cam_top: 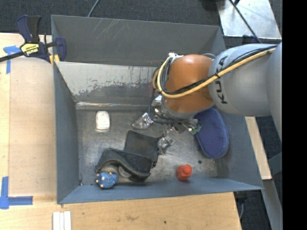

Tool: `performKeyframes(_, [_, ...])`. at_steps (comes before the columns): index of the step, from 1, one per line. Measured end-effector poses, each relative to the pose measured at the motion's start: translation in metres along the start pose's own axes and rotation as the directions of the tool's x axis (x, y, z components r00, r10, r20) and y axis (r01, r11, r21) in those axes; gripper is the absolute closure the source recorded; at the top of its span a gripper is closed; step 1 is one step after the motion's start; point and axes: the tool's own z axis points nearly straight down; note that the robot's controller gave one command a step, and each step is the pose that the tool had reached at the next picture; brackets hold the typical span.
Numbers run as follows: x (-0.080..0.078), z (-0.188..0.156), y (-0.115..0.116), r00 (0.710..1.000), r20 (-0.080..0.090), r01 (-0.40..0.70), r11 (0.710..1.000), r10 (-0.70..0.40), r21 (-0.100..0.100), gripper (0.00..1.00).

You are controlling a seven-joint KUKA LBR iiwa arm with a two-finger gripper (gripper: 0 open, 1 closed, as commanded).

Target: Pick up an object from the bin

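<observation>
The grey metal bin [67, 128] sits among boards. The silver arm [249, 80], lettered "KUKA", reaches in. Its gripper [165, 140] hangs at the top right corner of a black folded fabric pouch [139, 152] at mid-floor; I can't tell how wide it's set. A blue oval pad [213, 133] lies just to the right, and a small red lump [183, 172] sits near the front.
</observation>
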Motion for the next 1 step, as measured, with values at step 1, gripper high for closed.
performKeyframes(1, [-0.0039,-0.0034,-0.0003,1.0,0.013,-0.002,1.0,0.002,0.003,1.0])
